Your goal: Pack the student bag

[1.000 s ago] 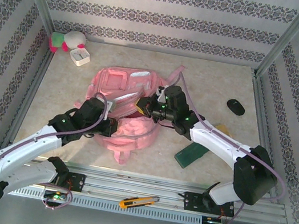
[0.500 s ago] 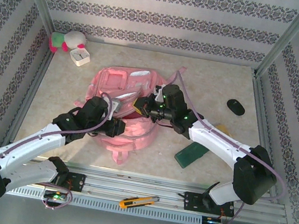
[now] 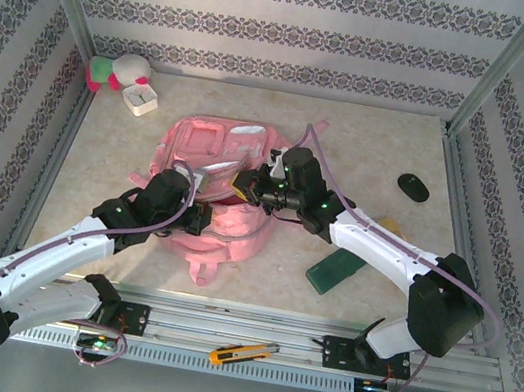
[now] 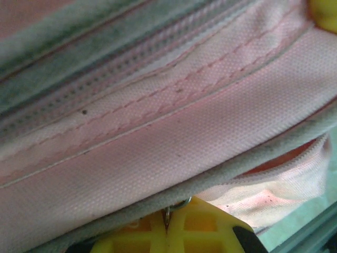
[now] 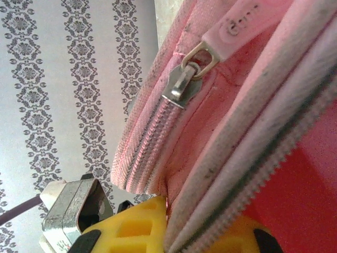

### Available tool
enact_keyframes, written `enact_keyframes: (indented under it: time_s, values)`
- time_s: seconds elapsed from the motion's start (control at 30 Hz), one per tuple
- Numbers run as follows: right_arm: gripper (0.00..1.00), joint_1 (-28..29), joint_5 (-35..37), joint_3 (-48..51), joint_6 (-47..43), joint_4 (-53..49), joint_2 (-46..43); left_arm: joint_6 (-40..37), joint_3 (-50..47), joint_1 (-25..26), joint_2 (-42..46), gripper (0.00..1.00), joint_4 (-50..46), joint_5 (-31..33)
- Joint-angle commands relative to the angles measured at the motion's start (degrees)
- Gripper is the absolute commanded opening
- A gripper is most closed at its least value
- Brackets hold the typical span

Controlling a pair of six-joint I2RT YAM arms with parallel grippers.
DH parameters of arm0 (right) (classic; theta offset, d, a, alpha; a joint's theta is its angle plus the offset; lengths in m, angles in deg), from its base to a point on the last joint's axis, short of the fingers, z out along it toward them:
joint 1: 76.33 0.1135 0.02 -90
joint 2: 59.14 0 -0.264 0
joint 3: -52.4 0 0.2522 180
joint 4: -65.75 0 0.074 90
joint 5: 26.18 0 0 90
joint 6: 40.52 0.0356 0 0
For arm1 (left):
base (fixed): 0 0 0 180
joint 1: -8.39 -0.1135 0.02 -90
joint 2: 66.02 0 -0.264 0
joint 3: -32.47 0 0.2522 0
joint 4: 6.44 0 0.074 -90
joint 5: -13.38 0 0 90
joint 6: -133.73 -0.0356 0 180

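Observation:
The student bag (image 3: 211,152), a big soft pink backpack, lies in the middle of the table with its mouth toward the arms. My left gripper (image 3: 201,219) is at the bag's near edge. In the left wrist view its yellow fingers (image 4: 210,232) are pressed together, and the left gripper (image 4: 168,224) is shut on a small metal ring (image 4: 181,204) under the bag's grey piping (image 4: 253,158). My right gripper (image 3: 245,185) is on the bag's upper rim. In the right wrist view the right gripper (image 5: 176,213) is shut on the zipped pink edge (image 5: 210,174), below a silver zip slider (image 5: 181,87).
A pink-and-white plush toy (image 3: 119,72) and a small white box (image 3: 141,98) sit at the back left. At the right lie a black mouse (image 3: 413,187) and a dark green flat item (image 3: 335,270). A yellow box cutter (image 3: 242,353) rests on the front rail.
My left gripper let go briefly, moved a little forward and right, and shut again on the bag's near edge. The right gripper shifted slightly left, still holding the rim.

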Motion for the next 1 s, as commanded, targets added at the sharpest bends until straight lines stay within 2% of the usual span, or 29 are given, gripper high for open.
enact_keyframes:
  time_s: [0.0, 0.17, 0.33, 0.43, 0.47, 0.5, 0.53, 0.57, 0.67, 0.73, 0.77, 0.83, 0.9, 0.97]
  values:
    - [0.00, -1.7, -7.7, -2.6, -3.1, 3.5, -2.3, -2.2, 1.8, -1.5, 1.4, 0.00, -5.8, 8.7]
    - [0.00, -7.0, -14.1, -1.4, -5.2, 0.8, -4.1, -4.7, -0.4, -6.5, 6.1, 0.00, -11.5, 6.5]
    - [0.00, -10.6, -20.5, -0.6, -5.8, 0.4, -3.9, -7.4, -2.3, -10.0, 8.8, 0.00, -13.3, 3.3]
    - [0.00, -12.0, -22.0, -0.7, -8.3, -1.9, -3.6, -9.9, -3.0, -11.3, 8.7, 0.00, -9.8, -4.3]
    - [0.03, -12.4, -22.2, -1.0, -9.7, -3.9, -3.7, -10.5, -3.3, -11.4, 8.8, 0.00, -7.8, -7.7]
    - [0.17, -12.7, -22.0, -1.2, -10.7, -6.1, -4.2, -11.0, -3.4, -11.4, 8.8, 0.00, -6.0, -10.7]
    - [0.33, -12.8, -20.4, -1.1, -12.6, -8.8, -5.6, -11.5, -3.3, -11.4, 8.5, 0.00, -4.8, -12.9]
    - [0.40, -12.8, -18.2, -0.9, -14.9, -12.3, -7.5, -11.6, -3.0, -11.4, 7.9, 0.00, -4.4, -13.9]
    - [0.45, -12.8, -10.5, -2.7, -26.6, -28.3, -12.6, -12.9, -3.0, -11.5, 5.6, 0.00, -3.0, -17.8]
    - [0.48, -12.5, -4.5, -3.9, -33.2, -36.3, -15.5, -13.6, -2.9, -11.5, 4.2, 0.00, -2.0, -19.8]
    - [0.53, -12.2, -2.7, -4.5, -36.6, -38.6, -16.7, -14.2, -2.8, -11.6, 3.9, 0.00, -1.5, -21.1]
    - [0.62, -10.7, 0.1, -6.0, -43.1, -40.8, -18.5, -15.1, -2.7, -11.7, 3.6, 0.00, -1.0, -22.6]
    - [0.65, -6.7, 4.0, -6.8, -51.5, -39.9, -19.8, -17.2, -2.4, -11.8, 3.7, 0.00, -1.1, -24.2]
    - [0.64, -0.5, 8.9, -7.1, -64.9, -36.8, -19.9, -18.3, -2.1, -11.9, 4.0, 0.00, -1.8, -24.6]
